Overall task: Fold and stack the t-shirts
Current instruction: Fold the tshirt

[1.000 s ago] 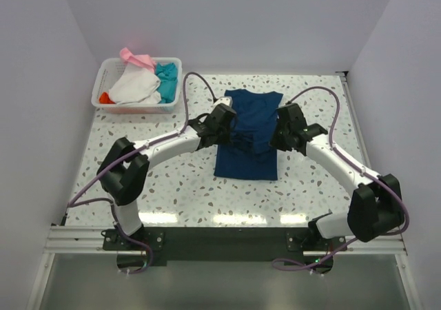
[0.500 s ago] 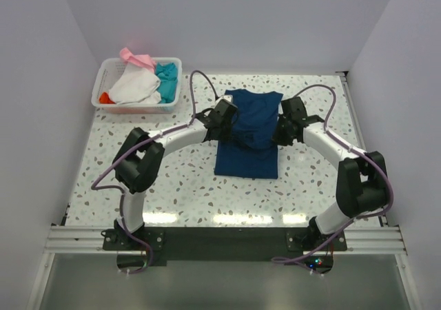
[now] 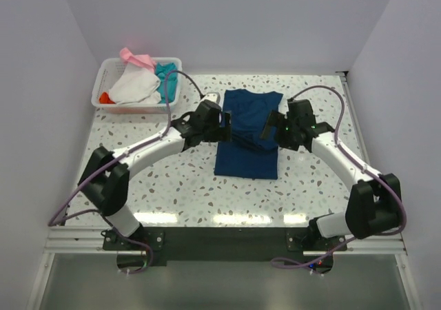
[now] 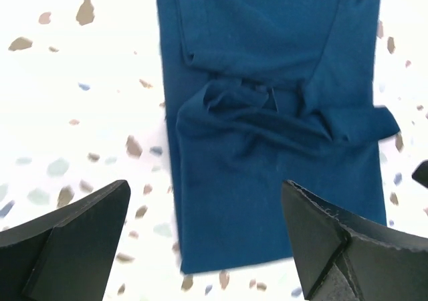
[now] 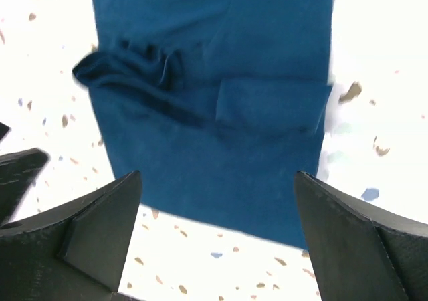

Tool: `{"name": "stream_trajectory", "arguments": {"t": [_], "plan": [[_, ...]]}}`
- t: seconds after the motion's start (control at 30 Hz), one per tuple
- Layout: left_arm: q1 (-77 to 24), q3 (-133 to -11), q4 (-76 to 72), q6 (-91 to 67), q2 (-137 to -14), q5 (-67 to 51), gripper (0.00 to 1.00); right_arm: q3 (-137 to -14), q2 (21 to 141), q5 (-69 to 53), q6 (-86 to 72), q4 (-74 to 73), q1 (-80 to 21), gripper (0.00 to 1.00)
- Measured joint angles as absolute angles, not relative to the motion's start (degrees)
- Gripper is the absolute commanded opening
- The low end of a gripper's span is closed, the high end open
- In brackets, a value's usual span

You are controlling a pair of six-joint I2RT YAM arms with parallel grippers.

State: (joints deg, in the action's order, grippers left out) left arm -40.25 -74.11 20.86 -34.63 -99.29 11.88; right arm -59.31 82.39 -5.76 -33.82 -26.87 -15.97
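Observation:
A dark navy t-shirt [image 3: 248, 141] lies on the speckled table as a long narrow strip with its sides folded in. Its middle is bunched into a wrinkled ridge [image 4: 254, 104]. My left gripper [image 3: 226, 122] hovers over the shirt's left edge and is open, with nothing between its fingers [image 4: 204, 187]. On the right edge my right gripper [image 3: 272, 132] is also open and empty [image 5: 217, 175]. Both wrist views look down on the navy t-shirt [image 5: 214, 100]. White [image 3: 134, 86], teal [image 3: 167, 76], pink [image 3: 136, 58] and orange-red [image 3: 105, 98] t-shirts sit heaped in the basket.
The white plastic basket [image 3: 135, 108] stands at the back left corner of the table. Bare speckled tabletop [image 3: 172, 186] shows in front of and beside the navy shirt. Pale walls close in the table on the left, back and right.
Both grippers were shut on the cloth at the shirt's middle and have opened and let it go. The left arm has shifted slightly outward to the shirt's edge.

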Motion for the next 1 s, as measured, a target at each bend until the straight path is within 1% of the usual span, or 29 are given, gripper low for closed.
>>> {"name": "stream_trajectory", "arguments": {"t": [0.1, 0.2, 0.3, 0.4, 0.57, 0.73, 0.87, 1.0], "plan": [[-40.25, -66.72, 19.9, -36.1, -90.8, 11.81, 1.0, -55.59, 78.37, -7.62, -33.3, -26.02, -17.19, 0.99], [-40.25, -59.75, 19.92, -38.11, -84.38, 11.92, 1.0, -53.19, 77.78, -8.84, -32.86, -25.65, -19.9, 0.99], [-40.25, -52.8, 21.08, -40.4, -79.61, 12.05, 1.0, -53.15, 80.51, -8.84, -32.21, -24.86, -24.25, 0.99], [-40.23, -48.01, 22.57, -42.52, -76.55, 12.12, 1.0, -54.89, 85.84, -8.75, -31.97, -24.21, -27.51, 0.99], [-40.25, -43.44, 24.4, -45.36, -71.96, 11.94, 1.0, -61.71, 96.53, -7.79, -32.32, -22.37, -27.94, 0.99], [-40.23, -41.34, 24.49, -46.98, -69.28, 11.16, 1.0, -71.16, 105.69, -3.4, -31.88, -21.47, -27.86, 0.99], [-40.23, -40.29, 24.62, -47.46, -68.88, 10.04, 1.0, -79.72, 110.69, 1.85, -29.15, -20.51, -27.49, 0.99], [-40.25, -40.03, 23.59, -47.46, -68.88, 8.51, 1.0, -85.76, 112.14, 4.12, -25.26, -20.8, -26.48, 0.99]]}}
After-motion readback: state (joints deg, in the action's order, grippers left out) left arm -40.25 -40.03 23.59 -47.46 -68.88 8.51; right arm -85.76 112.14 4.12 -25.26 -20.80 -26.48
